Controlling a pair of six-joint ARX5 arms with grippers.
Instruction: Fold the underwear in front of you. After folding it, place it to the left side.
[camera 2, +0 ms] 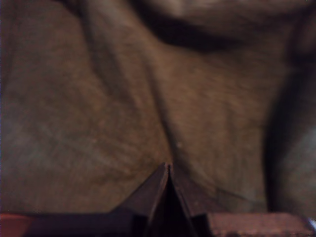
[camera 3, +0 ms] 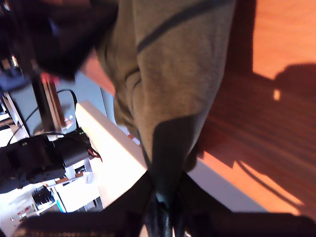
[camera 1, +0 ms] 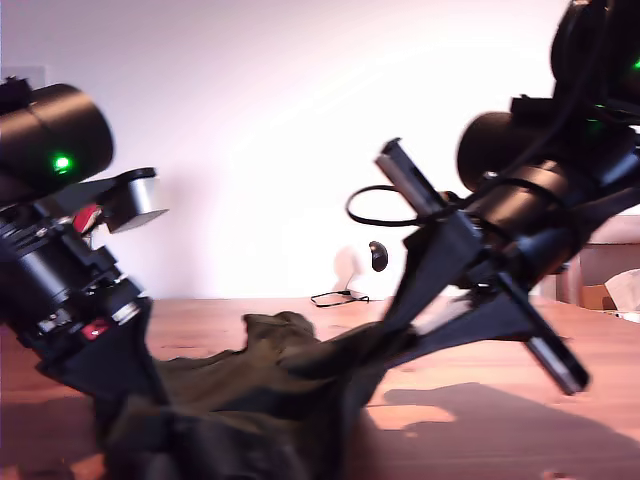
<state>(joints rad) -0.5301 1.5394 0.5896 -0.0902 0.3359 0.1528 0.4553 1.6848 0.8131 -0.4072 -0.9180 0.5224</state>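
Both claws grip the underwear [camera 1: 260,400] above the bench [camera 1: 480,420].
My first claw [camera 2: 168,170] and second claw [camera 3: 165,207] are clamped on cloth, which stretches between them across the exterior view.

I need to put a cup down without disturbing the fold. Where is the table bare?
Bare wood lies toward the exterior view's right, beside the underwear and under my second gripper. A thinner strip shows behind the cloth. The exterior view's lower left is crowded with bunched cloth and my first gripper.
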